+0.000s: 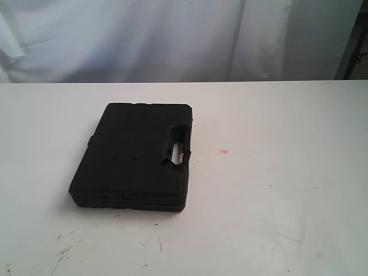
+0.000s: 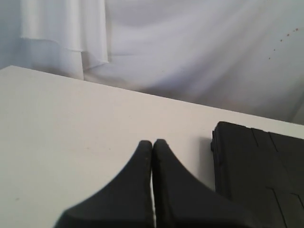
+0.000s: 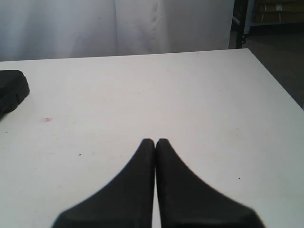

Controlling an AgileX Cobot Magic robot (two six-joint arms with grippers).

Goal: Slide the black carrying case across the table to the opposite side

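The black case lies flat on the white table, left of the middle, its handle slot on the edge facing right. No arm shows in the exterior view. In the left wrist view my left gripper is shut with nothing in it, over bare table, and the case lies beside it, a small gap away. My right gripper is also shut and empty over bare table. Only a corner of the case shows at the edge of the right wrist view, well away.
A small red speck marks the table right of the case. Thin dark scratches run near the front left. A white curtain hangs behind the far edge. The table's right edge drops to a dark floor.
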